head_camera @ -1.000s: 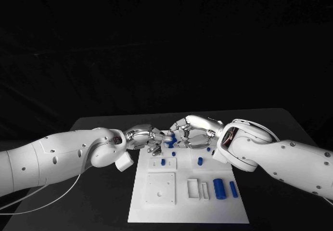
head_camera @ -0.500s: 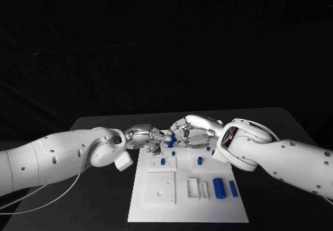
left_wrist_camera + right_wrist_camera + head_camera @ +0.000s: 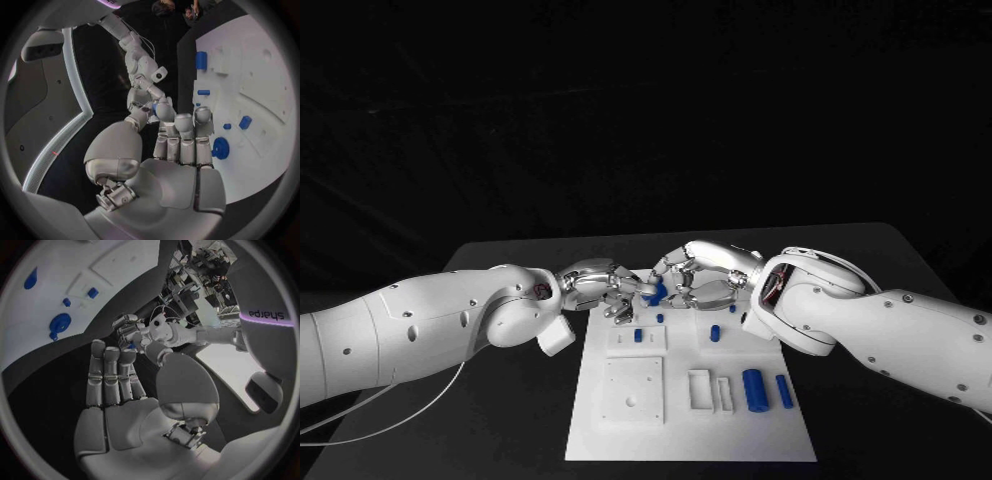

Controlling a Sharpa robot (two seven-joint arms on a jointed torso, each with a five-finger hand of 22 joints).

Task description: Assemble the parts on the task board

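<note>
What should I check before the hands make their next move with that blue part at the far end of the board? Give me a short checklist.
1. Blue part between both hands, above the far end of the task board: ok.
2. Which hand actually holds it, left hand or right hand: cannot tell; the fingers crowd it.
3. Target seat under the part: cannot tell, hidden by the hands.
4. Near blue cylinders clear of both arms: ok.
5. Small blue pieces in front of the hands undisturbed, lying on the board: ok.
</note>
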